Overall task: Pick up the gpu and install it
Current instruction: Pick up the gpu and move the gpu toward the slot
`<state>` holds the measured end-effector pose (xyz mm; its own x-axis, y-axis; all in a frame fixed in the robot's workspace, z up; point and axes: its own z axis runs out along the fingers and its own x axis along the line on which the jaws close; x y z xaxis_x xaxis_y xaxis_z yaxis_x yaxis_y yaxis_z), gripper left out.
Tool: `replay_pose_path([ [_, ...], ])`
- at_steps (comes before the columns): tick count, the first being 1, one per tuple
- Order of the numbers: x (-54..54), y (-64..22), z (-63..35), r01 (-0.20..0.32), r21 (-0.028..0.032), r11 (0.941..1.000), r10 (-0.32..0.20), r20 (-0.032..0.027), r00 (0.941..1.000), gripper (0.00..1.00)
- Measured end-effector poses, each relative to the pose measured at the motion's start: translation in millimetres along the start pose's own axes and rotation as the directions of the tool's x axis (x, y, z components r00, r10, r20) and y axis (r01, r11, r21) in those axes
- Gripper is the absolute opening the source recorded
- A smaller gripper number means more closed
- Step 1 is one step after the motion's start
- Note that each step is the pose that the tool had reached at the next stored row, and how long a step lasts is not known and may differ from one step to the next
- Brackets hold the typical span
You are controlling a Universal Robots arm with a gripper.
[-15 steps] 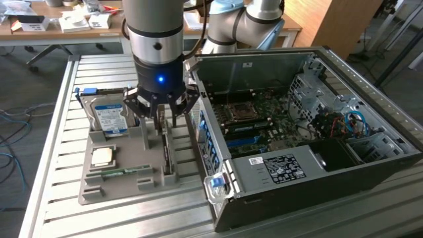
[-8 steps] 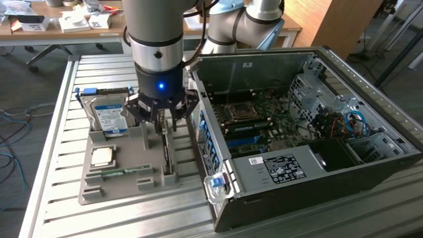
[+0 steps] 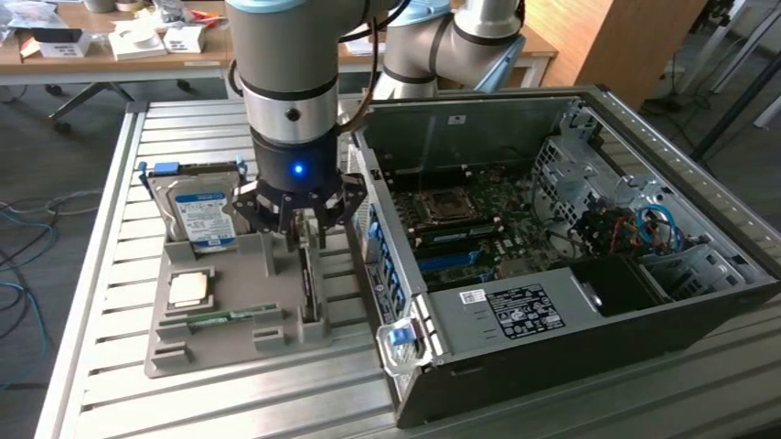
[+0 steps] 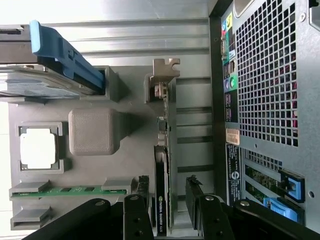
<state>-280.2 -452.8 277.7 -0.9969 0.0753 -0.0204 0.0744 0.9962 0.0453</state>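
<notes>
1. I see the gripper (image 3: 300,236) with its black fingers (image 4: 192,197) released on either side of the gpu (image 3: 310,291).
2. The thin dark card stands on edge in a matte grey tray (image 3: 232,349) on the ribbed metal counter (image 3: 123,407).

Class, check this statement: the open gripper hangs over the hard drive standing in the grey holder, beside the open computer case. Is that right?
Not quite. The open gripper hangs over the gpu, not the hard drive, which stands further along the grey holder. The wrist view shows its fingers on either side of the card. The computer case beside it is indeed open.
</notes>
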Motion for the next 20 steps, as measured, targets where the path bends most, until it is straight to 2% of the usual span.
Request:
replay_pose_path([
  [11,-0.5,-9.8,0.6,0.000,-0.0004,1.0000,0.000,0.0003,1.0000,0.43],
  [20,-0.2,-10.7,16.7,0.000,-0.0002,1.0000,0.000,0.0002,1.0000,0.43],
])
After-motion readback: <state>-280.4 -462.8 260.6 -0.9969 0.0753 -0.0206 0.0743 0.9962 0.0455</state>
